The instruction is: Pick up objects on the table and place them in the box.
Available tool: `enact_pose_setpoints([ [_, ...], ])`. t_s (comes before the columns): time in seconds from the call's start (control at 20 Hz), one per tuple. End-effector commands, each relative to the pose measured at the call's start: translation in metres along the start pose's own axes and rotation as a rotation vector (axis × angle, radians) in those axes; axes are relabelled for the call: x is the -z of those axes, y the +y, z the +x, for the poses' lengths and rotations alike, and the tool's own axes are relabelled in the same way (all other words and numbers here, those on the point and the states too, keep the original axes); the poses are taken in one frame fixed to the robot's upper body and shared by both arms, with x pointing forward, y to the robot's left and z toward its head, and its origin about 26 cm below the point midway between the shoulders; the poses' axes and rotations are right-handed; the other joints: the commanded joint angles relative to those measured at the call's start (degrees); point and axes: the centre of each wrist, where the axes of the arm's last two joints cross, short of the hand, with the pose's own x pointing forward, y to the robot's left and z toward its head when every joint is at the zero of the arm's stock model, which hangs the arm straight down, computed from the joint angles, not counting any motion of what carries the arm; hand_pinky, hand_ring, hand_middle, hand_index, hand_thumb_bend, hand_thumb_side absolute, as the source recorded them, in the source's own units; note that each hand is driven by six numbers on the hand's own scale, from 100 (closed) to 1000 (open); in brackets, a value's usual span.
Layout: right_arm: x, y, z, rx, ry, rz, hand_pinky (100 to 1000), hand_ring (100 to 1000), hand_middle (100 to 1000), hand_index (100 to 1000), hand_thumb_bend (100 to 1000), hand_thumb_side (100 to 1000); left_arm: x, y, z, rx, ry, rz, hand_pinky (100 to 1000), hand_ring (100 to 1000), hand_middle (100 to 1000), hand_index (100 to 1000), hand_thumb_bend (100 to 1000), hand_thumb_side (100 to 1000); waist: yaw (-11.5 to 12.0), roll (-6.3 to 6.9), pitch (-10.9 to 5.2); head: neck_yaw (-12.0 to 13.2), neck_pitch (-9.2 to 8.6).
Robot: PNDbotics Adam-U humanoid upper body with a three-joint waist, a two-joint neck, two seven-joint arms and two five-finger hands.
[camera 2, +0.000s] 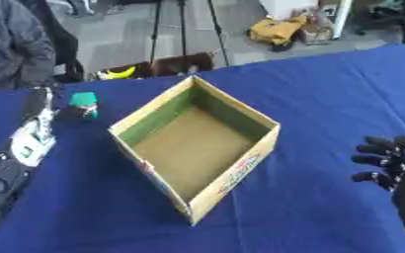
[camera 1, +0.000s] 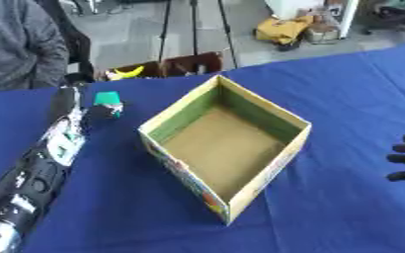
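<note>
- box (camera 1: 226, 148) sits mid frame on the blue table (camera 1: 344, 99), open top, turned corner-on to me, inside looks bare as far as i can see, brown floor, green inner wall.
- so nothing placed yet by my read; task is at the start or first pick.
- only loose item i can make out: small green object (camera 1: 108, 99) in the upper left of the frame, well left of the box's left corner, something white and dark under the green part, can't tell what it is.
- my left hand (camera 1: 101, 111) is stretched up along the left side, arm coming from the lower left corner; the hand end is right at the green object, touching or just under it.
- left fingers: dark blob around the object, i cannot tell if they are curled on it or apart; not claiming a grasp.
- my right hand (camera 2: 385, 160) sits idle at the right edge, mid height, well apart from the box, fingers spread and relaxed, holding nothing.
- left to do, judging: secure the green object, lift, carry right over the near box wall, drop inside.
- risk: clipping the tall box wall with the forearm on the way over.
</note>
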Motion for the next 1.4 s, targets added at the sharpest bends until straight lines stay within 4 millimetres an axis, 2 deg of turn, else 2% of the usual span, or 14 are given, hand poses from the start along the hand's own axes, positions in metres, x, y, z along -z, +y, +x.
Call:
enact_pose_setpoints([
  [0.05, 0.005, -0.004, 0.014, -0.027, -0.044, 0.010, 566, 739, 699, 815, 100, 1000, 0.005, 0.011, 0.003, 0.020, -0.012, 0.009, 459, 518, 582, 787, 966, 590, -0.24, -0.36, -0.75, -0.20, -0.94],
  [0.3, 0.006, -0.004, 0.015, -0.027, -0.049, 0.010, 566, 739, 699, 815, 100, 1000, 0.003, 0.007, 0.000, 0.028, -0.002, -0.015, 423, 491, 553, 768, 900, 568, -0.81, -0.47, -0.50, -0.25, -1.55],
  [0.4, 0.006, -0.004, 0.016, -0.027, -0.050, 0.010, 566, 739, 699, 815, 100, 1000, 0.003, 0.007, 0.000, 0.028, 0.002, -0.010, 388, 466, 526, 742, 703, 513, -0.92, -0.51, -0.50, -0.25, -1.62],
  [0.45, 0.006, -0.004, 0.015, -0.027, -0.050, 0.009, 566, 739, 699, 815, 100, 1000, 0.003, 0.007, -0.001, 0.028, 0.006, -0.005, 374, 453, 514, 726, 413, 454, -0.93, -0.54, -0.52, -0.25, -1.62],
  [0.55, 0.006, -0.004, 0.015, -0.026, -0.049, 0.009, 566, 739, 699, 815, 100, 1000, 0.003, 0.007, -0.001, 0.024, 0.014, 0.009, 360, 440, 502, 704, 167, 417, -0.89, -0.62, -0.61, -0.24, -1.63],
  [0.6, 0.006, -0.004, 0.015, -0.025, -0.049, 0.008, 566, 739, 699, 815, 100, 1000, 0.003, 0.008, 0.000, 0.018, 0.015, 0.017, 351, 432, 494, 691, 100, 405, -0.84, -0.67, -0.67, -0.26, -1.62],
  [0.95, 0.003, -0.005, 0.011, -0.016, -0.041, -0.006, 567, 739, 698, 815, 100, 1000, 0.003, 0.022, 0.014, -0.063, -0.055, 0.060, 345, 422, 482, 658, 100, 390, 0.23, -1.26, -1.78, -0.66, -0.92],
  [1.2, 0.000, -0.005, 0.008, -0.004, -0.034, -0.016, 567, 739, 698, 815, 100, 1000, -0.005, 0.041, 0.045, -0.116, -0.233, 0.042, 346, 419, 480, 655, 100, 382, 2.09, -2.10, -3.62, -1.37, -0.27],
  [1.4, -0.003, -0.005, 0.005, 0.004, -0.026, -0.024, 568, 738, 698, 814, 100, 1000, -0.024, 0.046, 0.078, -0.142, -0.425, -0.052, 349, 420, 479, 655, 100, 386, 3.29, -2.54, -5.07, -1.94, 0.24],
])
